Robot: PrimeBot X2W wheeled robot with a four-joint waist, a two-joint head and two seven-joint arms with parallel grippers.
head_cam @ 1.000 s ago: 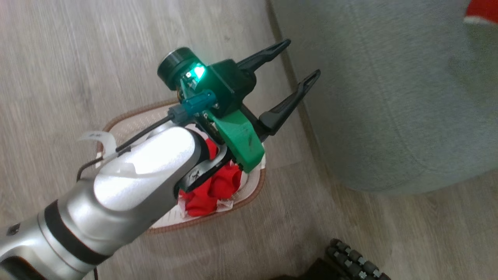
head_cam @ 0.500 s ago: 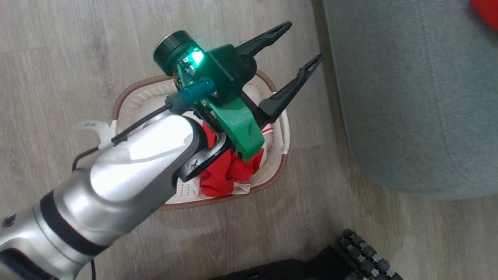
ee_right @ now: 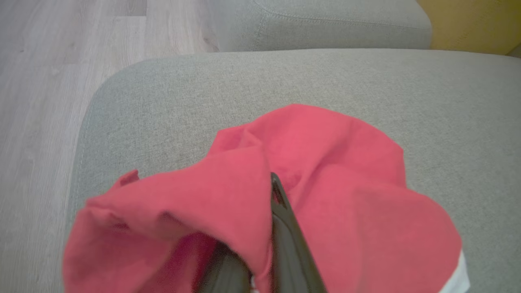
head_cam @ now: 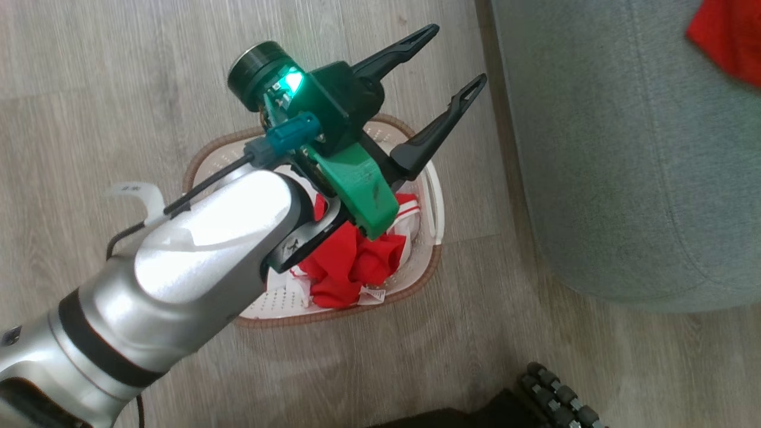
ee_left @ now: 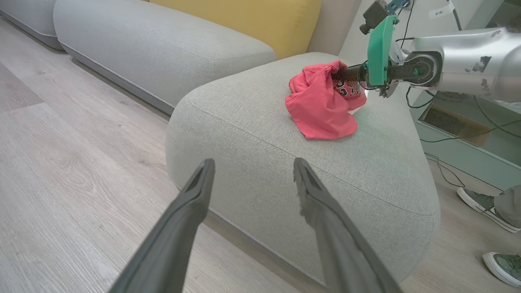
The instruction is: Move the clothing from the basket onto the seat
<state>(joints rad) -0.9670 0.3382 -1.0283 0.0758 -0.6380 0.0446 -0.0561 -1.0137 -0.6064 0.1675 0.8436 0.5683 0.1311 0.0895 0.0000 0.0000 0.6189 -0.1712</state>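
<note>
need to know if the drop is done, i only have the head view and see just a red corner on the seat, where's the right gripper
observer: The right gripper is shut on a red garment over the seat.
operator: is the cloth touching down yet
observer: Yes, its lower folds lie on the cushion top.
operator: anyone close by
observer: A person's shoes are on the floor beside the seat.

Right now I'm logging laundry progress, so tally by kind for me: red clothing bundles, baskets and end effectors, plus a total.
Red clothing bundles: 2, the basket bundle and the seat bundle
Baskets: 1, the white basket
End effectors: 2, the left end effector open, the right end effector shut on the seat bundle
Total: 5
</note>
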